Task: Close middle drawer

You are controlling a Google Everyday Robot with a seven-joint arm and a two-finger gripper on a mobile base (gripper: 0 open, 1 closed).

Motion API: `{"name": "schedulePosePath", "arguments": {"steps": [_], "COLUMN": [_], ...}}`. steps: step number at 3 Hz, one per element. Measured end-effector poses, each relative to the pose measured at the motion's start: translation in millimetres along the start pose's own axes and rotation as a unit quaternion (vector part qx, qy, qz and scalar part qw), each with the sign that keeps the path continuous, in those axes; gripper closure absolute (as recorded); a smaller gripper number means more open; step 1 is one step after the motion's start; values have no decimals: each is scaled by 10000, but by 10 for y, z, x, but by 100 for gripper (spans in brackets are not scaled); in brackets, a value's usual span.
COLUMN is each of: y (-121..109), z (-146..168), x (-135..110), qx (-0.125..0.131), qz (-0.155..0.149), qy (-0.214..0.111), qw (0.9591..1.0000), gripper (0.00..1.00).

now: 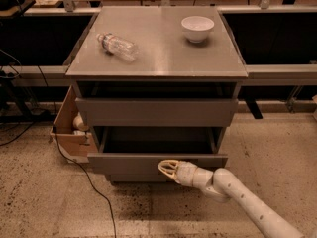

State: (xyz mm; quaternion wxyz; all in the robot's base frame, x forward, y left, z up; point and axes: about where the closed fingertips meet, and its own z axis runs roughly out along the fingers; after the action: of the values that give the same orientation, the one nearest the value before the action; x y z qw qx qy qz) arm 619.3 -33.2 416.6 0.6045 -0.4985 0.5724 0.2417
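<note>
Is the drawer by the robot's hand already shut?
No, the middle drawer stands pulled out from the cabinet, its dark inside showing, with the gripper at its front panel.

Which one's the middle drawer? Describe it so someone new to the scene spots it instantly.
Find the grey cabinet with a bottle and a bowl on top. Below its upper drawer front is the middle drawer, pulled out so its dark inside shows. It juts out further than the front above, and the gripper is right at its face.
</note>
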Motion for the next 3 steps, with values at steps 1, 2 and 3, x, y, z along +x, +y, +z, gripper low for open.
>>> {"name": "schedulePosePath", "arguments": {"steps": [1,2,3], "y": [-92,-171,-248], "z": [247,516,727], "x": [-6,-49,-100], "qx": [148,230,289], "qz": [74,101,107], "qy": [-85,-170,-248], "qw": [9998,9995,9992], "gripper": [100,100,100]}}
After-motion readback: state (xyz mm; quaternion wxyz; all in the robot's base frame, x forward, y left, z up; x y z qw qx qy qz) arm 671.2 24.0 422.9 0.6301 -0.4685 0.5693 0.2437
